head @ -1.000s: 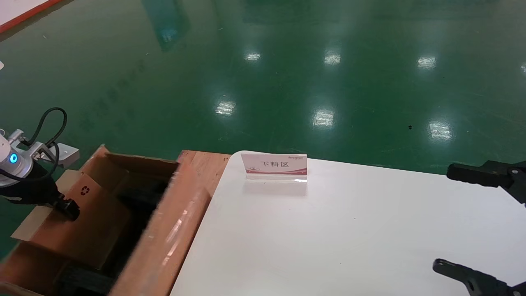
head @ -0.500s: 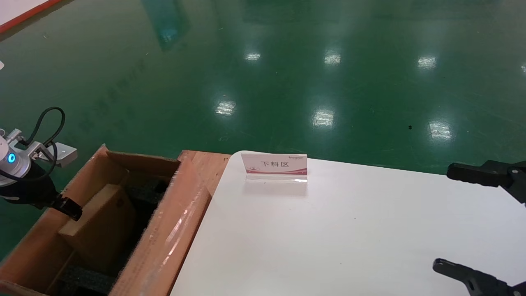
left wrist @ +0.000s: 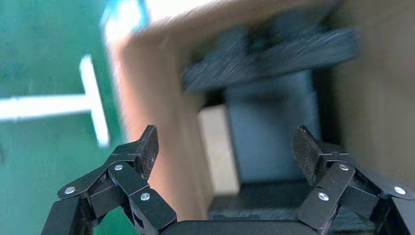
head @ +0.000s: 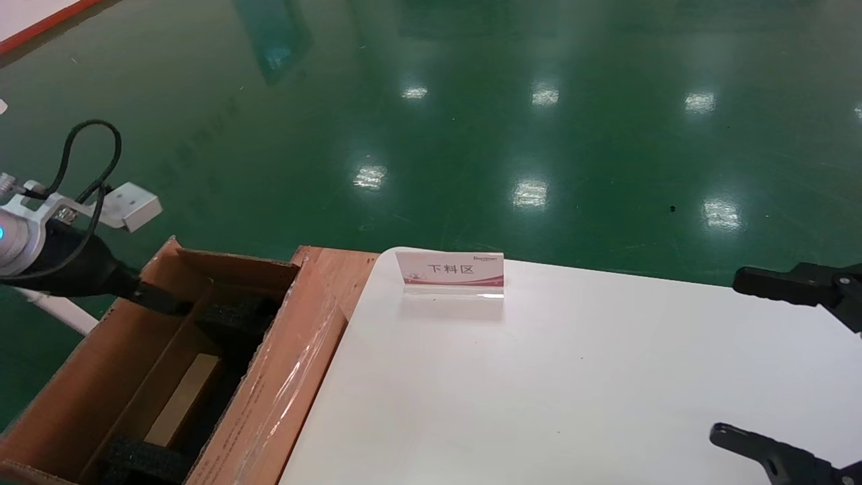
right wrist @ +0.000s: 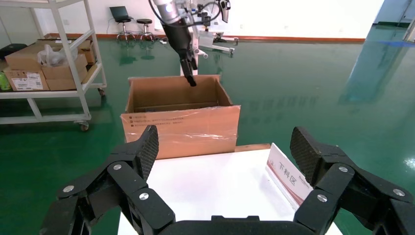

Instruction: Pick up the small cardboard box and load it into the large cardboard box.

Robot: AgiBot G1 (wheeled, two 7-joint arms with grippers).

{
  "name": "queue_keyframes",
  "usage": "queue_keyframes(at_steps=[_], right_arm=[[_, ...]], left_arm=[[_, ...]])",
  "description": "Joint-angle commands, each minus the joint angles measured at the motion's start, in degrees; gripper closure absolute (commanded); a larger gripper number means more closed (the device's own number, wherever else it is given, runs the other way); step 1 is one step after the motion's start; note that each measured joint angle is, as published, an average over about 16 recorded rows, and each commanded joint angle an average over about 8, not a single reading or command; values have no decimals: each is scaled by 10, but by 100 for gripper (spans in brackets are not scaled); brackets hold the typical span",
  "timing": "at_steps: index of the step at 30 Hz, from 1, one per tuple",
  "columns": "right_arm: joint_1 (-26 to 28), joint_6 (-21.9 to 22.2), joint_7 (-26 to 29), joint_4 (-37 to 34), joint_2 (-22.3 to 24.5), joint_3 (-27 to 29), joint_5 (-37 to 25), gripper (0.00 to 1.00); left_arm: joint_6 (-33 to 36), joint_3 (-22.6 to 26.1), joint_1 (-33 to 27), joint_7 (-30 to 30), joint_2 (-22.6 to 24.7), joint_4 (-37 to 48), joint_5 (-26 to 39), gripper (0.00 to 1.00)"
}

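Observation:
The large cardboard box (head: 283, 377) stands open at the table's left end, with black foam pieces (head: 239, 316) inside. The small cardboard box (head: 185, 397) stands on edge inside it, between the foam and the left wall; it also shows in the left wrist view (left wrist: 215, 166). My left gripper (head: 158, 302) hovers over the box's far left rim, open and empty (left wrist: 226, 144). The right wrist view shows it above the large box (right wrist: 181, 122). My right gripper (head: 727, 357) is parked open over the table's right side.
A white table (head: 572, 377) holds a small red-and-white sign (head: 450, 273) near its far edge. A wooden board (head: 337, 269) lies between the box and the table. Green floor lies all around. A shelf cart with cartons (right wrist: 49, 63) stands far off.
The small box has left my left gripper and dropped down into the large box, ending on edge. My left gripper has opened, risen and moved toward the box's far rim. The right arm is unmoved.

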Motion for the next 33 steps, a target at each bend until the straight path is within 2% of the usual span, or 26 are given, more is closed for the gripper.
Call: queue_keyframes(at_steps=[1, 5, 10, 17, 21, 33], right_arm=[[0, 0, 0, 0, 0, 0, 0, 0], [0, 0, 0, 0, 0, 0, 0, 0], [0, 0, 0, 0, 0, 0, 0, 0], [0, 0, 0, 0, 0, 0, 0, 0], [0, 0, 0, 0, 0, 0, 0, 0], [0, 0, -1, -1, 0, -1, 1, 0]], left_arm=[[-5, -8, -31, 11, -27, -45, 6, 0], [16, -33, -64, 82, -69, -80, -43, 0], [50, -55, -75, 164, -94, -83, -123, 0], [74, -87, -63, 206, -106, -90, -181, 0], [85, -141, -18, 227, -96, -89, -196, 0], [127, -367, 171, 309, -46, -80, -234, 0]])
